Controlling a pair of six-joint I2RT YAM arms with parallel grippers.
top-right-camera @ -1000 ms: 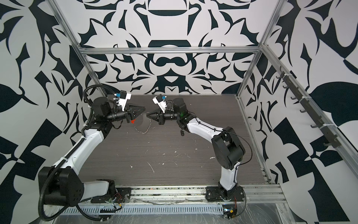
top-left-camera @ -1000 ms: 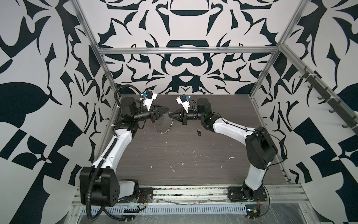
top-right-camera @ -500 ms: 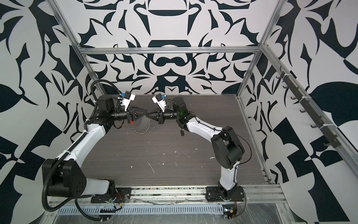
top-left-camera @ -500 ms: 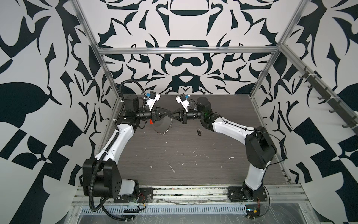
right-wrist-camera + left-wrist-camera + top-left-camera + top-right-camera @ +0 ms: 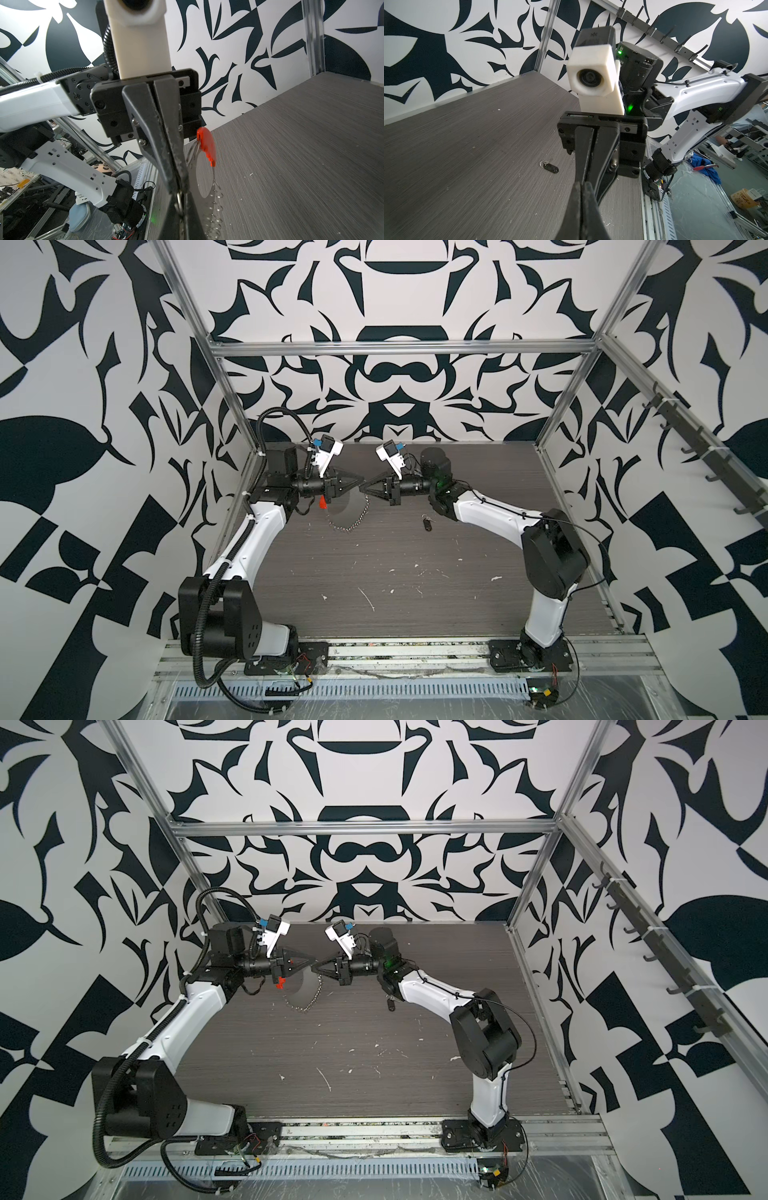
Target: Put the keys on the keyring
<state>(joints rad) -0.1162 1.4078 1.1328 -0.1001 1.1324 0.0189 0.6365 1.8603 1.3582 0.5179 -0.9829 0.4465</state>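
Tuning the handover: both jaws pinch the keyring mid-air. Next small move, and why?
Probably open the right gripper and back off: the left gripper is also shut on the keyring, and the black key lies untouched on the table.

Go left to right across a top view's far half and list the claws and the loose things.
Red tag → left claw → right claw → key. The rest of the keyring hangs under both claws, so it is left out.

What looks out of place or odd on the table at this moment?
Many white flecks lie scattered over the dark table near the front. The key lies alone on it, apart from the keyring, which hangs in the air.
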